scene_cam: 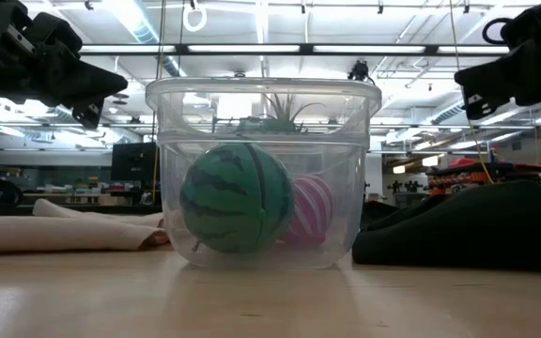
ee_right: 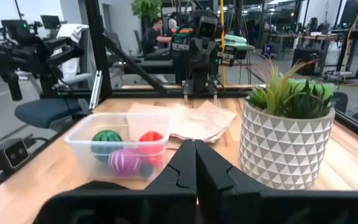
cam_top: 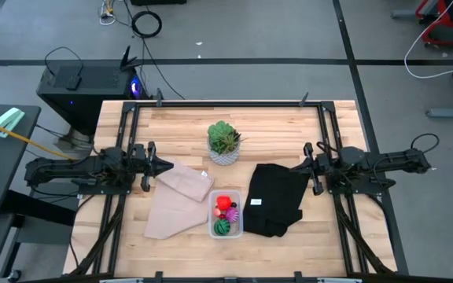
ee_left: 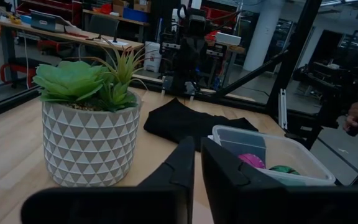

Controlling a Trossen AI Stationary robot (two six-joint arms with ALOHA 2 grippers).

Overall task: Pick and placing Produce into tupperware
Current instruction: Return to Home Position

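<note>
The clear tupperware stands on the wooden table near its front edge, between a tan cloth and a black cloth. Inside it lie a dark green striped ball, a magenta striped ball and a red piece. My left gripper hovers level over the tan cloth's far edge, shut and holding nothing. My right gripper hovers level over the black cloth's far edge, shut and holding nothing. Both point at the table's middle, above and behind the tupperware.
A spiky green plant in a white patterned pot stands at the table's middle, behind the tupperware and between the two grippers. A black metal frame runs around the table. Bare wood lies along the far edge and the front corners.
</note>
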